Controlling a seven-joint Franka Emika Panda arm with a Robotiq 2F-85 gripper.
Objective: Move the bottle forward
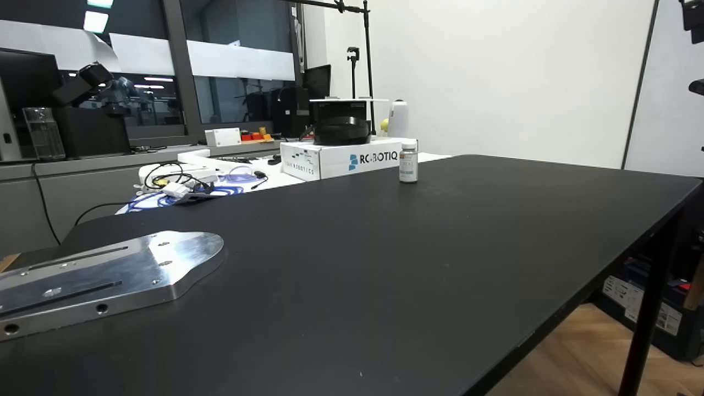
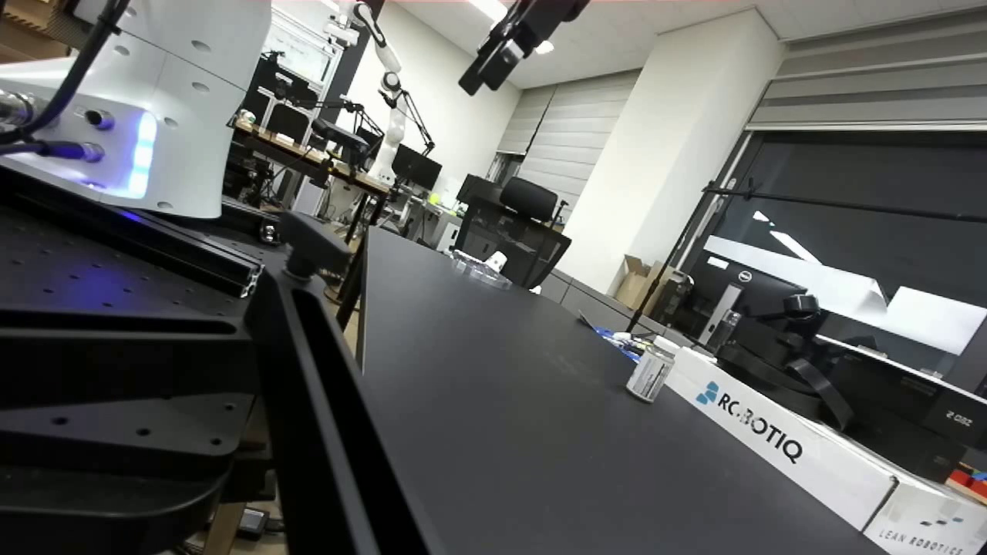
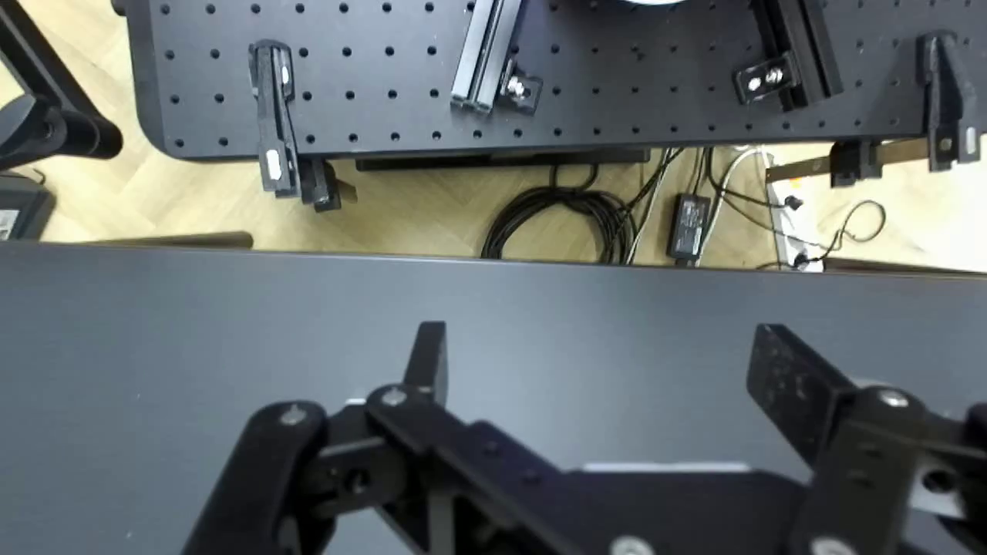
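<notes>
The bottle (image 1: 408, 163), small and pale with a white cap and a printed label, stands upright on the black table (image 1: 352, 275). It is near the table edge beside the long white box. An exterior view also shows the bottle (image 2: 651, 373) beside that box, in a tilted picture. My gripper (image 3: 601, 343) is open in the wrist view, with nothing between its fingers. It hangs high above the table, and part of the gripper (image 2: 482, 75) shows at the top of an exterior view, well apart from the bottle. The bottle is out of the wrist view.
The long white box (image 1: 357, 159) with blue and black lettering lies along the table's side, with black gear on it. A shiny metal plate (image 1: 115, 269) lies on the table. Cables (image 1: 181, 184) lie beside the table. The robot's base (image 2: 154, 108) and black mounting frame (image 2: 308, 370) stand opposite.
</notes>
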